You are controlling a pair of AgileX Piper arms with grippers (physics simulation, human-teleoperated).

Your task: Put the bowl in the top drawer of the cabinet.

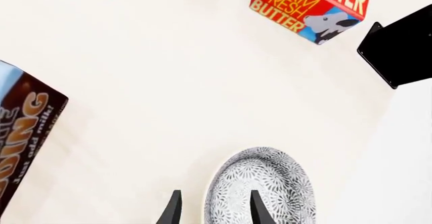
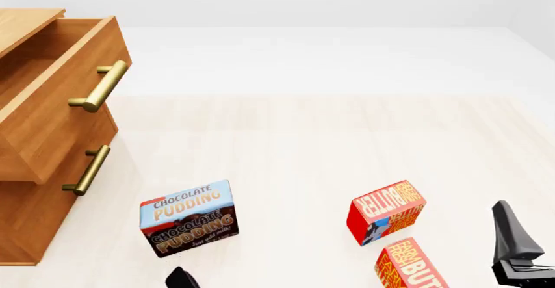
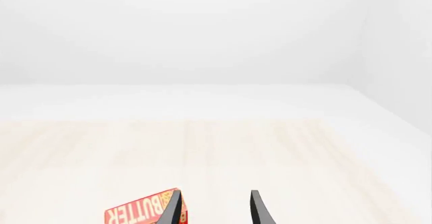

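The grey dotted bowl (image 1: 270,183) lies on the pale table, seen only in the left wrist view. My left gripper (image 1: 215,192) is open and straddles its rim: one finger (image 1: 259,210) is over the bowl's inside, the other (image 1: 171,211) is outside it. In the front view only a black tip of the left gripper (image 2: 180,279) shows at the bottom edge, and the bowl is out of frame. The cabinet (image 2: 26,223) stands at the far left with its top drawer (image 2: 61,99) pulled out. My right gripper (image 3: 214,192) is open and holds nothing.
A chocolate pudding box (image 2: 186,218) stands near the cabinet's front. Two red butter boxes (image 2: 388,211) (image 2: 412,265) lie toward the right, close to the right arm (image 2: 513,246). The lower drawer's brass handle (image 2: 87,170) sticks out under the top one (image 2: 100,86).
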